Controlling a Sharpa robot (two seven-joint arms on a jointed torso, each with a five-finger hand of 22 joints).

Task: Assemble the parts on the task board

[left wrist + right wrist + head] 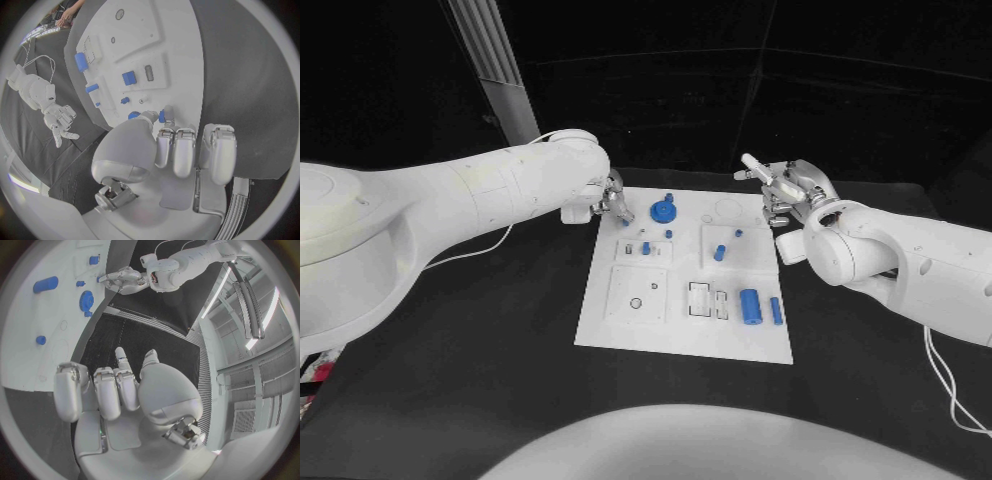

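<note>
Both hands sit at the task board's (610, 330) far end. Left hand (606, 200) hovers at its ten o'clock corner, fingers curled in, pinching a small blue part. Right hand (783, 190) hangs at two o'clock, fingers spread, released. Between them stands a blue gear-like disc (665, 211), toothed and hard-looking; a smooth blue cylinder (750, 304) lies at five o'clock, probably awaiting insertion.

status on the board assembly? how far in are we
Early. Done: hard to tell; a few small blue parts seem seated near the far end of the board. In hand: a small blue part, in the left hand; the left hand and right hand hover, the right one empty, at the board's far corners. Left: the blue gear and two blue cylinders lie loose.
</note>
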